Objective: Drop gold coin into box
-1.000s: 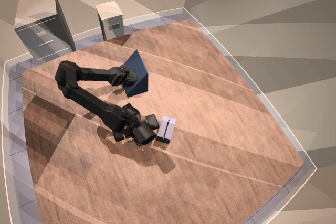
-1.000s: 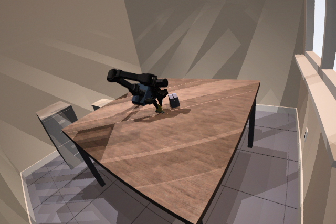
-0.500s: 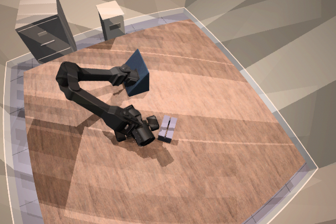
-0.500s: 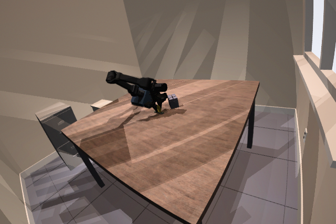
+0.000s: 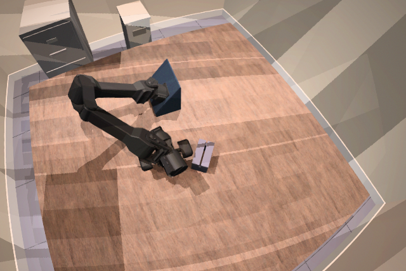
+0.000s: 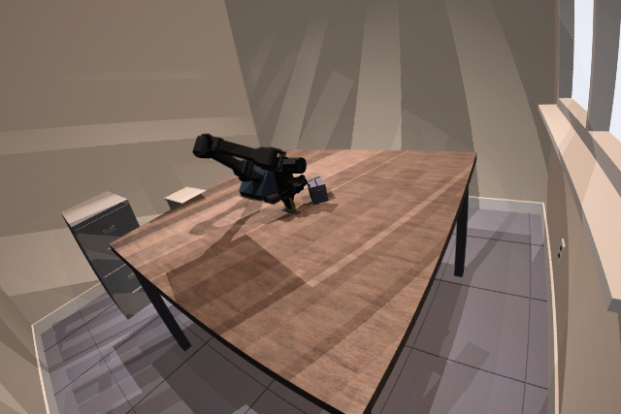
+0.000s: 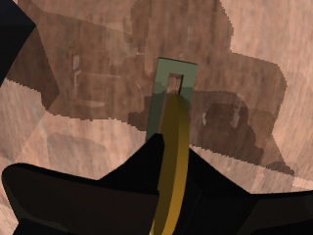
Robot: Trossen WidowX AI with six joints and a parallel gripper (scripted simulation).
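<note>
The gold coin [image 6: 291, 205] [image 7: 177, 191] stands on edge between the fingertips. My gripper [image 6: 291, 197] [image 7: 163, 142] points down and is shut on the coin, one finger against each face. In the top view the arm hides the fingertips and the coin. The green holder [image 6: 296, 211] [image 7: 176, 67] lies on the table directly beneath the coin; part of its opening shows past the coin's far edge. Whether the coin's lower edge is still inside the holder cannot be told. The closed grey box [image 5: 208, 154] [image 6: 318, 194] stands close beside the gripper, its slot facing up.
The arm's blue wedge-shaped base [image 5: 172, 104] stands behind the gripper on the wooden table [image 5: 248, 169] [image 6: 350, 259]. A dark shape, cut off at the wrist view's upper left corner, cannot be identified. Two cabinets [image 5: 54, 48] [image 5: 136, 26] stand on the floor beyond the table edge.
</note>
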